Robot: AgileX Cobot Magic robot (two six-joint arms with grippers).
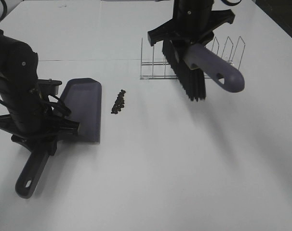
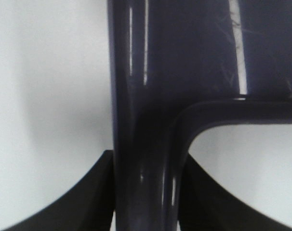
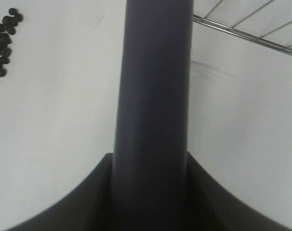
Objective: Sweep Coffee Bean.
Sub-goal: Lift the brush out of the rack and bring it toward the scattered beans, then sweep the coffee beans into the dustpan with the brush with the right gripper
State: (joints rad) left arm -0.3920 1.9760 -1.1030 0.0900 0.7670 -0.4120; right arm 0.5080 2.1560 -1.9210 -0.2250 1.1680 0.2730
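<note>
The left arm (image 1: 13, 72) is standing at the near left, bending down towards the table, with the left gripper (image 1: 52, 137) sitting low and clamping tight on the dustpan (image 1: 83, 108) handle. The right arm (image 1: 194, 7) is coming in from the far right, with the right gripper (image 1: 192, 41) hanging raised and gripping the brush (image 1: 218, 72) handle firmly

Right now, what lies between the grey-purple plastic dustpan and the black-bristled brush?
A cluster of dark coffee beans, just off the dustpan's open edge; past them, bare white table up to the brush. The exterior high view shows it.
</note>
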